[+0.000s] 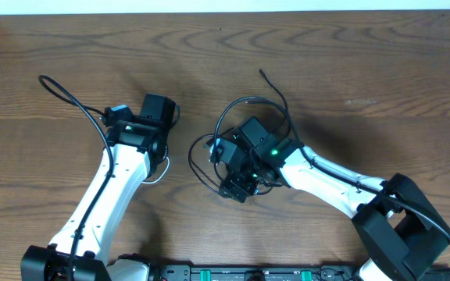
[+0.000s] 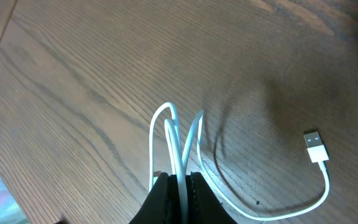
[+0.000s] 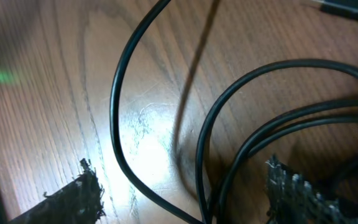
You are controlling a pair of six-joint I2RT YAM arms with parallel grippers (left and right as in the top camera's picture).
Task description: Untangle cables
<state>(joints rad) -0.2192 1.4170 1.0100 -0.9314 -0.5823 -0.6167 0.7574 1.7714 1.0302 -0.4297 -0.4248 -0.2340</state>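
Wooden table (image 2: 73, 74); left jaws apparently pinch white cable (image 2: 174, 146).

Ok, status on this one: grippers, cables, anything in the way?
Left gripper shut on white cable. Right gripper open over black cables. No obstruction seen.

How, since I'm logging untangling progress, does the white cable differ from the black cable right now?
The white cable is white, the black cable black. The white cable is pinched in the shut left gripper; the black cable lies ungripped inside the open right gripper. The white cable folds into narrow loops; the black cable sweeps in wide, overlapping curves. Both are thin cords on the wooden table.
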